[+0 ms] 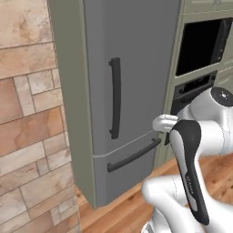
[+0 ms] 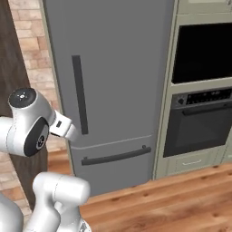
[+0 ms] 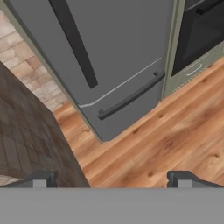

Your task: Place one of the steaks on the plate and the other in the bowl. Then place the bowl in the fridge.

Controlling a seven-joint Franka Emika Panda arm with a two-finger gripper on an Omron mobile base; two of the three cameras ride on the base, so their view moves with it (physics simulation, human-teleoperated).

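The fridge [image 1: 136, 63] [image 2: 122, 59] [image 3: 127, 48] stands tall and grey straight ahead, its door and lower drawer closed. A dark vertical bar handle [image 1: 115, 98] [image 2: 79, 95] runs down the door, and a second bar [image 1: 134, 155] [image 2: 116, 156] [image 3: 131, 97] crosses the drawer. My arm is folded up in front of the fridge, apart from it. In the hand view my gripper [image 3: 111, 180] is open, with its fingertips [image 3: 40, 179] wide apart over the floor and nothing between them. The steaks, the plate and the bowl are out of view.
A black-windowed wall oven [image 1: 200, 45] [image 2: 204, 52] sits in pale green cabinetry right of the fridge, with a second oven [image 2: 199, 124] below it. A brick wall [image 1: 27, 136] flanks the fridge's left. Wooden floor [image 2: 172, 195] [image 3: 166, 140] lies in front.
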